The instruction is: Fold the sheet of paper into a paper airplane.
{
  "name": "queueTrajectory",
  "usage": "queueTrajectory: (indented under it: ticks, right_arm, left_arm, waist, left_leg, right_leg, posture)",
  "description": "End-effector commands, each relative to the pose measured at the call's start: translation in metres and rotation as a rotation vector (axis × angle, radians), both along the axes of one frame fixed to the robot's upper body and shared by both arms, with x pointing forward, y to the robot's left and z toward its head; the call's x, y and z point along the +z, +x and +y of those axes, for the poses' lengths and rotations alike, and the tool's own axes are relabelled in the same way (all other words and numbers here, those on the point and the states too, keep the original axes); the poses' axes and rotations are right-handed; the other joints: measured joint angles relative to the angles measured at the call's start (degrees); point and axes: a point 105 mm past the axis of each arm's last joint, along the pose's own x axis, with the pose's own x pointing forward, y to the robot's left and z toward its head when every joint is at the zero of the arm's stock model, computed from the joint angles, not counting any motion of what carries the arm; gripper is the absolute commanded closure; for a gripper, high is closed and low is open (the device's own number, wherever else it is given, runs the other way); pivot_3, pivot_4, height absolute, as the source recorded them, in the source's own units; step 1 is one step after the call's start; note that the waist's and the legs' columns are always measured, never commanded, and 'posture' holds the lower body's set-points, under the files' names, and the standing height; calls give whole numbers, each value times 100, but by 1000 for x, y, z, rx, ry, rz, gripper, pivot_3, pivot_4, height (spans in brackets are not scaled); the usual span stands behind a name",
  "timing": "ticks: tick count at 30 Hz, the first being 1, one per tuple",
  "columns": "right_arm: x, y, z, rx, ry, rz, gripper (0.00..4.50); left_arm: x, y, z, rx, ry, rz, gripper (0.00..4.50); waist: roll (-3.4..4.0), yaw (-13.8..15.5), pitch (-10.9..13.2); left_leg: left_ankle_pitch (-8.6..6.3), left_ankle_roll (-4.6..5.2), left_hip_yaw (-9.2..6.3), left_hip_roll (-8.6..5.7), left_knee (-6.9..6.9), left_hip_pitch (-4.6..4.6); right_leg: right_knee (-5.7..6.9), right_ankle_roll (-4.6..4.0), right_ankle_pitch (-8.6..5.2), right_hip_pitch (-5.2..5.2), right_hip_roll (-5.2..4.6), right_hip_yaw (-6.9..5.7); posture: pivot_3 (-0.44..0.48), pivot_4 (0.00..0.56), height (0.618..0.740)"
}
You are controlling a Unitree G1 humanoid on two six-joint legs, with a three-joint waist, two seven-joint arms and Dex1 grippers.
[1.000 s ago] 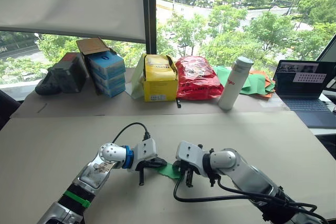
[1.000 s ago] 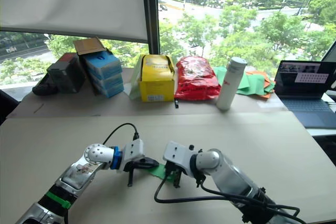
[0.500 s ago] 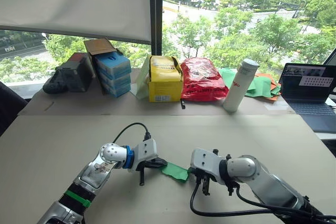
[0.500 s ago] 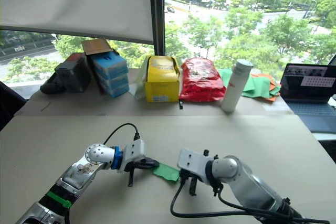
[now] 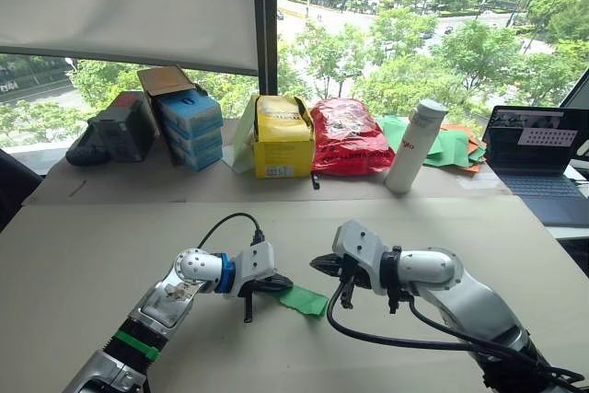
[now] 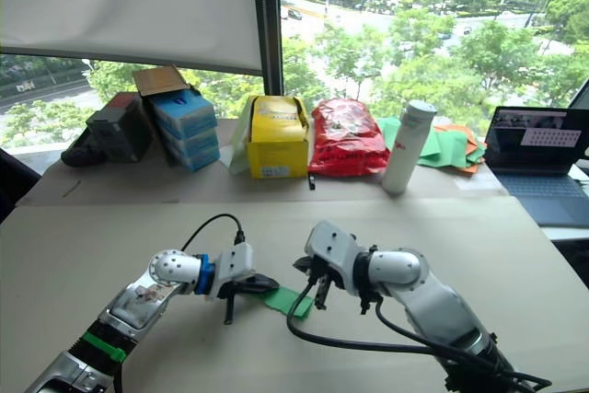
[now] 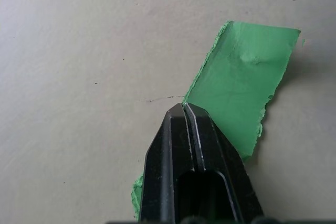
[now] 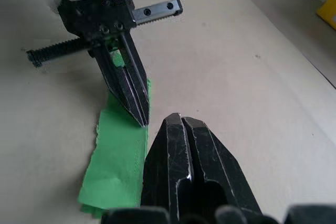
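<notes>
Right gripper (image 8: 181,121) has lifted off the paper (image 5: 304,300), fingers together, empty; my left gripper (image 7: 185,109) stays pressed closed onto it.

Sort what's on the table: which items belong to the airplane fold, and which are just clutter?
Belongs to the job:
- folded green paper on the near table
- left end effector, shut, tips pressing the paper
- right end effector, shut, lifted above the paper

Just lying about:
- yellow box
- red bag
- white bottle
- stacked blue boxes
- laptop
- pile of green and orange sheets
</notes>
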Motion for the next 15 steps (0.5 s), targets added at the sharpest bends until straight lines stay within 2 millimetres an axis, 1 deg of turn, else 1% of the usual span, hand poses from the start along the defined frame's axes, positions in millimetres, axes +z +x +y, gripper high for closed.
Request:
queueTrajectory:
  ticks: [1, 3, 5, 7, 9, 15]
  right_arm:
    - [-16, -6, 9, 21, -47, 20, 4453]
    - [-34, -9, 11, 16, -86, 62, 4453]
    - [-57, -9, 3, -16, -153, 117, 4453]
    - [-72, -10, -3, -39, -193, 171, 4453]
    - [-79, -12, -7, -42, -216, 195, 4453]
    - [-88, -15, -12, -60, -249, 240, 4453]
  left_arm:
    - [-12, 1, 5, 10, 63, 29, 4500]
    - [-8, 2, 3, -2, 62, 21, 4500]
    - [-3, 3, -2, -33, 62, 8, 4500]
    - [-1, 3, -6, -58, 65, 4, 4500]
    - [0, 1, -12, -91, 63, 8, 4500]
    - [-2, -2, -24, -135, 61, 10, 4500]
  waist:
    - [0, -11, 0]
    - [0, -16, 0]
    - [0, -17, 0]
    - [3, -37, 2]
    - [3, -46, 2]
    - [2, -39, 1]
  left_leg:
    - [-1, 2, 1, -1, 1, -1]
    - [-1, 2, 1, -1, 1, -1]
    - [1, 0, 1, -1, 0, -2]
    - [2, -2, 3, -3, 2, -6]
    - [1, -1, 4, -3, 1, 2]
    - [1, 0, 3, -3, 2, 2]
  right_leg:
    - [0, 0, 0, 0, -1, 1]
    - [0, 0, 0, -2, 0, 0]
    - [1, 0, 0, -3, 3, -1]
    - [1, 0, 0, -4, 6, -2]
    - [2, 1, 0, 2, 8, 3]
    - [0, 2, -1, 3, 9, 2]
  posture:
    - [0, 150, 740]
    - [0, 150, 740]
    - [0, 150, 740]
    - [0, 150, 740]
    - [0, 150, 740]
    - [0, 150, 740]
